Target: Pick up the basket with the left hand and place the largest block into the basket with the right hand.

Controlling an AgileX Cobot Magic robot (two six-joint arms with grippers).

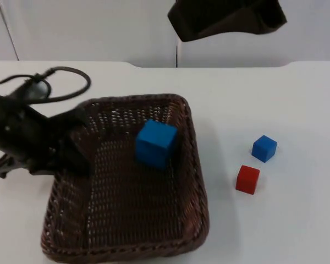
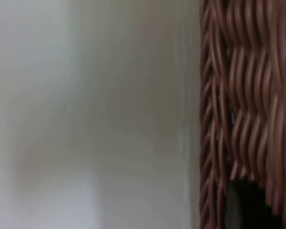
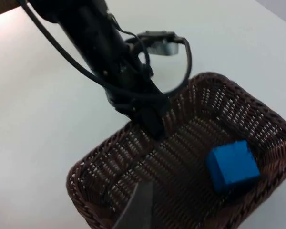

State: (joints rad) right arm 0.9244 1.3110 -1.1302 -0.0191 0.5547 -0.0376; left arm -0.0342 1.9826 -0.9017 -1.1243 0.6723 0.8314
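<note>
Basket: the brown wicker basket (image 1: 126, 220) sat on the white table (image 1: 297, 225), left of the middle, its near wall at the near edge of the top view; the left wrist view showed its woven rim (image 2: 248, 95) close up.
Largest block: the big blue cube (image 1: 155, 143) lay inside the basket, toward its far right part, resting on the weave; the right wrist view showed it there too (image 3: 232, 164).
Small blue cube: (image 1: 264, 148) stood on the table, right of the basket and apart from it.
Red cube: (image 1: 247, 179) stood just nearer than the small blue cube, close beside it, also outside the basket.
Left gripper: (image 1: 77, 148) was at the basket's left wall, its fingers clamped on that rim; the right wrist view showed it gripping the wall (image 3: 150, 121).
Right gripper: was raised over the far side of the table, above the basket; whether its fingers were apart or together could not be told.
Partition wall: the grey wall (image 1: 99, 27) closed the far end of the table.
</note>
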